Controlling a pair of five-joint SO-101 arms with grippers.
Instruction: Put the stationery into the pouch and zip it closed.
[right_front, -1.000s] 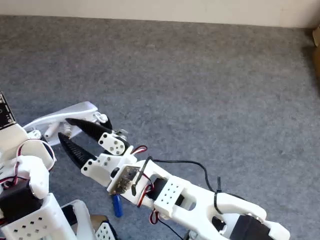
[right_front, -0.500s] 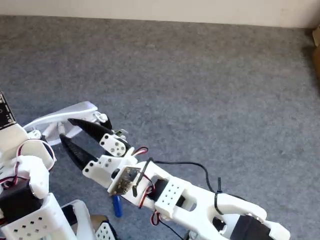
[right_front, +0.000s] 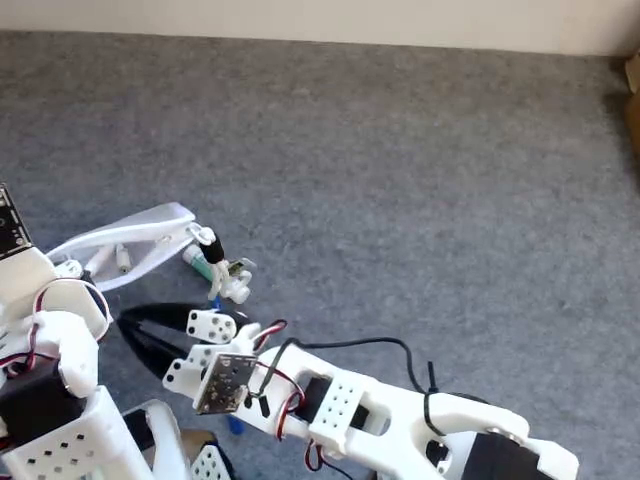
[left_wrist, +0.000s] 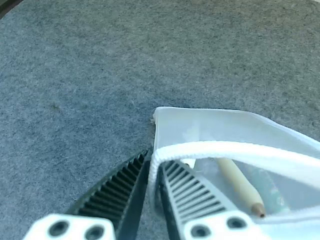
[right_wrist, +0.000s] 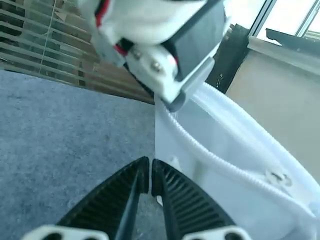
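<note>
My left fingers (left_wrist: 192, 195) are pressed together on the zip rim of the pouch (left_wrist: 215, 127). They pinch it near one corner so that the mouth is lifted and gapes. My right fingers (right_wrist: 117, 202) are pressed together as well, well above the carpet (right_front: 420, 170) with their tips just beside the pouch's side wall. I think nothing is caught between them, though the gap is too thin to be sure. The grey carpet carries everything, and the pouch lies at its left side near my left arm. I judge that my grip on the rim is what holds the pouch steady and open for the other arm to feed. Just outside its free end lies a small cluster of loose pens (right_front: 208, 265), one with a green barrel, touching or nearly touching the fabric. They are close enough to be nudged or lifted in. Inside the pouch a pencil (left_wrist: 240, 185) lies along the bottom beside a pale green barrel, so part of the job looks done. A short blue piece (right_front: 232, 424) lies under my right arm, apart from the rest, and the zip is open.
</note>
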